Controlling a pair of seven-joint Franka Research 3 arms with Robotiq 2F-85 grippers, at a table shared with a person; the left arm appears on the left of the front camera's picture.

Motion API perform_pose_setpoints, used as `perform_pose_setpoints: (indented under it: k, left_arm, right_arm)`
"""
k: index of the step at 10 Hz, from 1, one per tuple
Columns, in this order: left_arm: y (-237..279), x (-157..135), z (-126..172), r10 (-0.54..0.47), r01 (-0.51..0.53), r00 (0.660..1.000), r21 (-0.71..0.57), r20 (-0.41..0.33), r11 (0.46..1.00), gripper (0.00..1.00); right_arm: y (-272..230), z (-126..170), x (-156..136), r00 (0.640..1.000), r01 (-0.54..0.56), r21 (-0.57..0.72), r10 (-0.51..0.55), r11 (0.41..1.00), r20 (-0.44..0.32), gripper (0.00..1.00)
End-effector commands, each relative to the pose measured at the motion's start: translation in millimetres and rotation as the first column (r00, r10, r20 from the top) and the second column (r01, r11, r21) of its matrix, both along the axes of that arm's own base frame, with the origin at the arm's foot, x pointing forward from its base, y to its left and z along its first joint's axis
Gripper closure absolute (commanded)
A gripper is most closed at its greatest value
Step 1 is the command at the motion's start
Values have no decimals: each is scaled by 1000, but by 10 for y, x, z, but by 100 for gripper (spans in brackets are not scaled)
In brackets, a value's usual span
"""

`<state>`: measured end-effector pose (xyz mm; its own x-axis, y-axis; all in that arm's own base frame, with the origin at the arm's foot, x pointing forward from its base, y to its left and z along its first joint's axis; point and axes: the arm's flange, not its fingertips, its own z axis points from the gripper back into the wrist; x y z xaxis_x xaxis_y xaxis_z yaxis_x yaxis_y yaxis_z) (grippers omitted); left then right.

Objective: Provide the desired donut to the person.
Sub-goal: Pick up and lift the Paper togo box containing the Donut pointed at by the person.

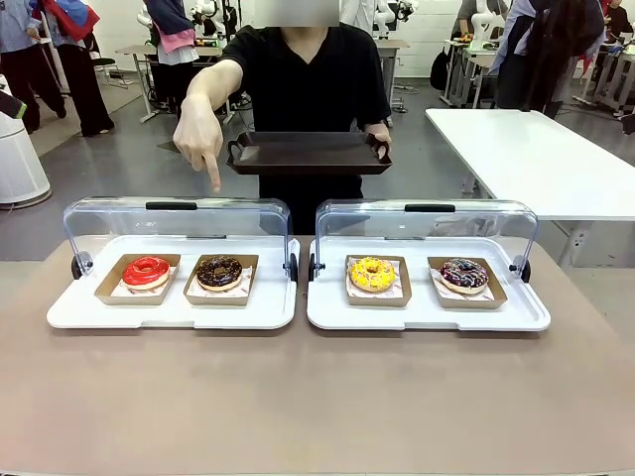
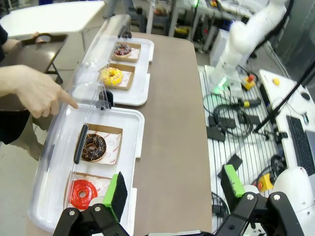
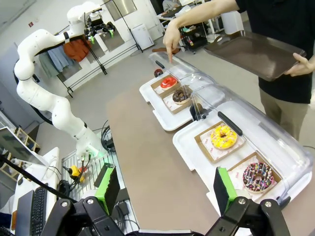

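Clear lids [image 1: 179, 223] upright behind four donuts [image 1: 219, 272], person's hand [image 1: 201, 139] above left one.

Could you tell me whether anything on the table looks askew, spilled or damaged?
Nothing stands out. The red donut, chocolate donut, yellow donut and sprinkled donut each sit in a cardboard holder; the left lid and right lid are raised alike.

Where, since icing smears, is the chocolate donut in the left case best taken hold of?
Grip the cardboard tray under the chocolate donut by its near wall, coming from the robot's side. The donut lies flat, icing up; the clear lid stands open at the far side, leaving the front free.
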<state>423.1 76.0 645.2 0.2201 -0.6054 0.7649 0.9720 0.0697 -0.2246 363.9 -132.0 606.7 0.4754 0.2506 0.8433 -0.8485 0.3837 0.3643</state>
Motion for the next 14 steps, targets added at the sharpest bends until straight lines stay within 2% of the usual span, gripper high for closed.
perform_pose_setpoints:
  k: [1,2,3,4,5,6,7,8,10,11,13,14]
  left_arm:
    - [-552,242,259,-108,117,993,281,-49,953,0]
    - [-873,363,227,-165,201,979,417,-121,887,0]
    - [-1194,452,89,-201,266,964,550,-176,792,0]
    - [-1466,571,-161,-223,303,953,670,-205,678,0]
    - [-1641,687,-485,-245,305,950,758,-195,576,0]
    - [-1777,710,-865,-260,307,945,801,-196,513,0]
    - [-1869,660,-1163,-279,293,946,811,-167,506,0]
    - [-1930,557,-1355,-295,238,951,822,-90,517,0]
    - [-1998,392,-1565,-321,124,945,828,70,546,0]
    - [-2049,335,-1608,-333,103,936,824,109,557,0]
    - [-2083,313,-1626,-341,90,930,817,136,570,0]
    - [-2069,470,-1578,-334,117,939,831,87,544,0]
  right_arm:
    - [1,1,6,1000,-9,11,9,1000,4,0]
    - [1,1,6,1000,-9,11,9,1000,4,0]
    - [1,1,6,1000,-9,11,9,1000,4,0]
    - [1,1,6,1000,-9,11,9,1000,4,0]
    - [1,1,6,1000,-9,11,9,1000,4,0]
    - [1,1,6,1000,-9,11,9,1000,4,0]
    - [1,1,6,1000,-9,11,9,1000,4,0]
    - [1,1,6,1000,-9,11,9,1000,4,0]
    - [1,1,6,1000,-9,11,9,1000,4,0]
    - [1,1,6,1000,-9,11,9,1000,4,0]
    - [1,1,6,1000,-9,11,9,1000,4,0]
    - [1,1,6,1000,-9,11,9,1000,4,0]
